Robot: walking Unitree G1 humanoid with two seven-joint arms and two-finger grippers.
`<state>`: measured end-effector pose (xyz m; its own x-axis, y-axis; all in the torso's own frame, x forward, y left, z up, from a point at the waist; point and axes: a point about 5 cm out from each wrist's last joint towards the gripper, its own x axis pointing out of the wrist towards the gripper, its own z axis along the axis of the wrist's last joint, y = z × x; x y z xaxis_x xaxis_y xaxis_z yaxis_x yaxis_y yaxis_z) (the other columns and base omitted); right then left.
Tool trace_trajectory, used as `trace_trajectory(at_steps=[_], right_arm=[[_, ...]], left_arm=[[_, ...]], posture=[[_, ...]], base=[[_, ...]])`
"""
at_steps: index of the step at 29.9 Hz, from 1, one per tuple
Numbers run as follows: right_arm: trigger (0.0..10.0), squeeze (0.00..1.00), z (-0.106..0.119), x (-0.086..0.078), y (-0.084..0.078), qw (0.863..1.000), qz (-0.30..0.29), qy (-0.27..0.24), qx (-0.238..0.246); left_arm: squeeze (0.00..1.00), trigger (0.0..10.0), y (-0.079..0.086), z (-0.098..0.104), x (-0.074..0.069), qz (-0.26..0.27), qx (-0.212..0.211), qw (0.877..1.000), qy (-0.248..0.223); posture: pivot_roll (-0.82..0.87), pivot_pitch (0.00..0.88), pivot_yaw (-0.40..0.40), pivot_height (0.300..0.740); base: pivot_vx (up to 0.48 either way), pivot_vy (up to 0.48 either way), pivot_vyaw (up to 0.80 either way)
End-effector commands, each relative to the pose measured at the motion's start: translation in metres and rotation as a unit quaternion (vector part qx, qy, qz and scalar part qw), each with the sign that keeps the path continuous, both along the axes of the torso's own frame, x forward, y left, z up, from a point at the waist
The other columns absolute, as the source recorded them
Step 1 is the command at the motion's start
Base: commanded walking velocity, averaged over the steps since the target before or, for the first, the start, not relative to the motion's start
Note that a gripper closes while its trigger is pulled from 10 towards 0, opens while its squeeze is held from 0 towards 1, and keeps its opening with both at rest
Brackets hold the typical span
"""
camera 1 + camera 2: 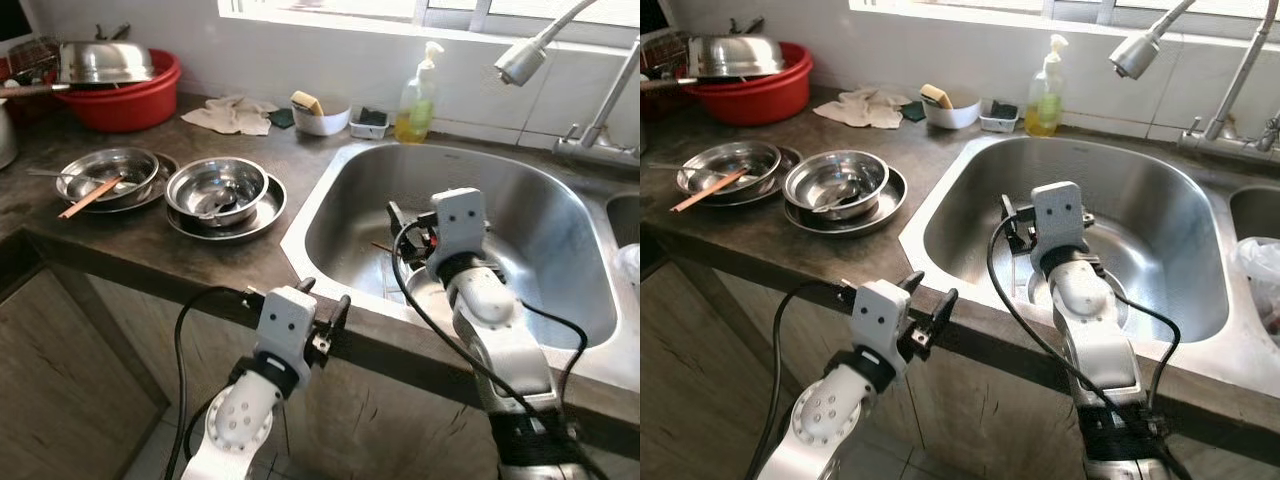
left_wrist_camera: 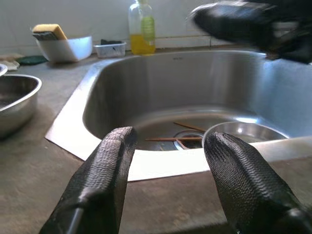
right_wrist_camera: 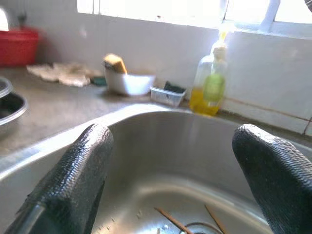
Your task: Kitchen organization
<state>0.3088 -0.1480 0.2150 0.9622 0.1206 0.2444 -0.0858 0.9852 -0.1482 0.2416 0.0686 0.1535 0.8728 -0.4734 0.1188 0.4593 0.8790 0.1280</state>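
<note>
We hold our right gripper [image 3: 165, 180] open above the chopsticks [image 2: 178, 139] — ready to grasp — left gripper [image 2: 168, 180] open, idle

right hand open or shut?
Open. The right hand hangs over the sink; its wrist view shows both black fingers spread wide apart with nothing between them.

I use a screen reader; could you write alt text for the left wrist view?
The left gripper, fingers open, hovers over the counter edge facing a steel sink. Chopsticks and a steel bowl lie in the sink; a soap bottle stands behind it.
</note>
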Motion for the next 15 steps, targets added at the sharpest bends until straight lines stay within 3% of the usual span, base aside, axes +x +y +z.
trace_trajectory(at_steps=[1,6,11,15], right_arm=[[10.0,0.00,0.009,-0.011,0.000,0.999,0.004,-0.029,0.016],[10.0,0.00,-0.004,-0.037,0.004,0.999,0.022,-0.023,0.030],[10.0,0.00,-0.025,-0.051,0.005,0.999,0.020,0.008,0.030],[10.0,0.00,-0.029,-0.052,0.006,0.999,0.013,0.015,0.036]], left_arm=[[0.00,10.0,0.000,-0.001,0.002,0.001,-0.002,1.000,0.001],[0.00,10.0,0.004,-0.004,0.003,0.009,-0.004,1.000,0.006],[0.00,10.0,0.006,-0.008,0.001,0.006,-0.001,1.000,0.008],[0.00,10.0,0.008,-0.013,-0.001,0.008,-0.002,1.000,0.019]], posture=[[0.01,0.000,-0.021,0.740],[0.00,0.000,-0.013,0.740],[0.00,0.000,-0.012,0.740],[0.00,0.000,-0.010,0.740]], base=[[0.000,0.000,0.00],[0.000,0.000,0.00],[0.000,0.000,0.00],[0.000,0.000,0.72]])
